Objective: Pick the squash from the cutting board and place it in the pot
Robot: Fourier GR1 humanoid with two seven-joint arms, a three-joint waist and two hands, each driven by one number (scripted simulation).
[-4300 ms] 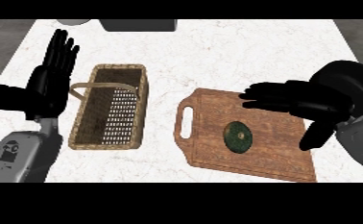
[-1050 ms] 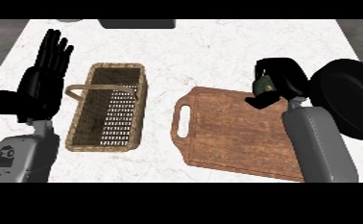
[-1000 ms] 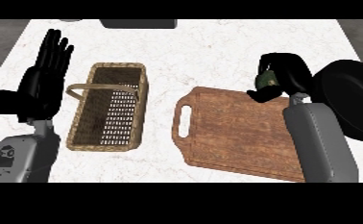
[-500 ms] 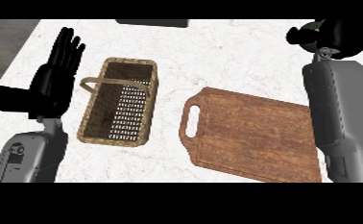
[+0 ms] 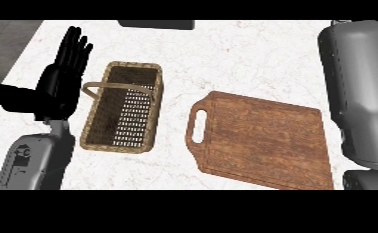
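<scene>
Right forearm [image 5: 353, 92] runs off the frame's upper right edge, its robot hand unseen

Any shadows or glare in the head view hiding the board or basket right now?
Head view: even light, no glare; cutting board and wicker basket show plainly, with only soft shading inside the basket. The right forearm fills the right edge; the left hand rests open at the left.

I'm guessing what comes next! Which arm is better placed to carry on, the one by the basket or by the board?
Probably the right. The right forearm reaches past the bare cutting board toward the top right, hand out of view. The left robot hand rests open beside the basket.
</scene>
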